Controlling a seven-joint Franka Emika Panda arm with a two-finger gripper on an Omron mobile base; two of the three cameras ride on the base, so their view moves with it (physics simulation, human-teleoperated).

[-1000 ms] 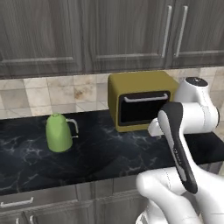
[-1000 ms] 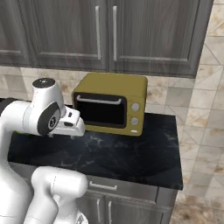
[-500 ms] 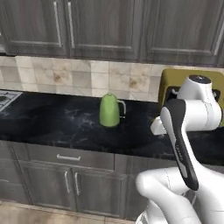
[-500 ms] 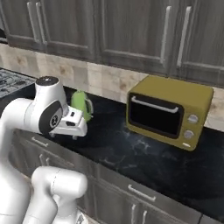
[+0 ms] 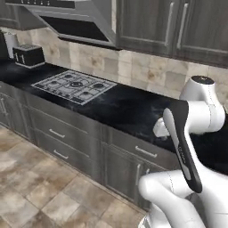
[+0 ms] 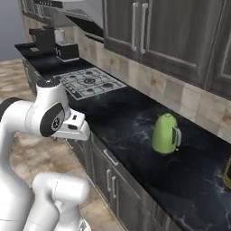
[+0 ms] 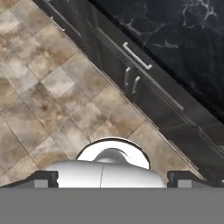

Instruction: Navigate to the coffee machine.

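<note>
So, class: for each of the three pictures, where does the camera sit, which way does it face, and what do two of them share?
Left base view: behind the arm's left, facing the counter, gas hob and toaster; the arm rises lower right.
Right base view: behind its right, facing the green kettle and coffee machine; arm lower left.
Hand view: on the hand, looking down at the floor and cabinet drawers.
Both base views share the hob.
</note>
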